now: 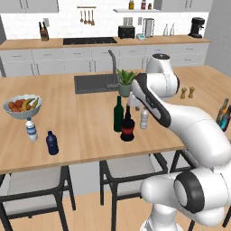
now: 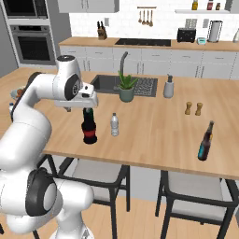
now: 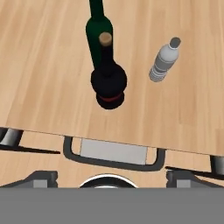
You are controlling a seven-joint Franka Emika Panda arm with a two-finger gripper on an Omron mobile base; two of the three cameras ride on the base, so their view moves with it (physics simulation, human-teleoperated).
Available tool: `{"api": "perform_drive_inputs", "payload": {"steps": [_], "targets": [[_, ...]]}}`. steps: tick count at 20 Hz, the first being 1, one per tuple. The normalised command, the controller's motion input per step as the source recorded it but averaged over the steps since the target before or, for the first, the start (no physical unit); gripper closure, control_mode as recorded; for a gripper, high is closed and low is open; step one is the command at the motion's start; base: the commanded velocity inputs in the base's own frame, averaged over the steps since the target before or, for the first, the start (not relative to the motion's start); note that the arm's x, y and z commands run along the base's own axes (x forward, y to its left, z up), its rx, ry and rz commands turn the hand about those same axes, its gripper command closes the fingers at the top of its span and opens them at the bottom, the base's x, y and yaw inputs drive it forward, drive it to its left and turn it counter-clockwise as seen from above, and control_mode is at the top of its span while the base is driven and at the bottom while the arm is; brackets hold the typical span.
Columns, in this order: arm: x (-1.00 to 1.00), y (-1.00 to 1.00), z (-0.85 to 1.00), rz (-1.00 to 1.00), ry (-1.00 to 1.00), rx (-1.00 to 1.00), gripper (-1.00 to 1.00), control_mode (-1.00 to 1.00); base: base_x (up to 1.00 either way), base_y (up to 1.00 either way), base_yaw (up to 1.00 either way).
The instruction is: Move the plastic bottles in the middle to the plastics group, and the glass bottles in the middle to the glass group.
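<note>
3 bottles remain mid-counter. Gripper (image 3: pixel 105 177) jaws stand wide, empty, above the squat black bottle (image 3: pixel 108 83): rigid, fragile, probably heavy glass; grasp its narrow neck.

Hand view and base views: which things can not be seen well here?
- Green wine bottle: top cut off by the hand view's upper edge; in the right base view the black bottle covers most of it.
- Brown bottle and teal bottle: cut by the left base view's right edge.
</note>
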Motion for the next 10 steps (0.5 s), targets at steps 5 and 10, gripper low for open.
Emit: {"api": "perform_drive_inputs", "payload": {"steps": [5, 10], "targets": [[0.52, 0.02, -0.53, 0.01, -0.13, 0.0, -1.0, -1.0, 0.0, 0.0, 0.0], [0.0, 0.31, -0.25, 0.07, -0.14, -0.01, -1.0, -1.0, 0.0, 0.0, 0.0]]}}
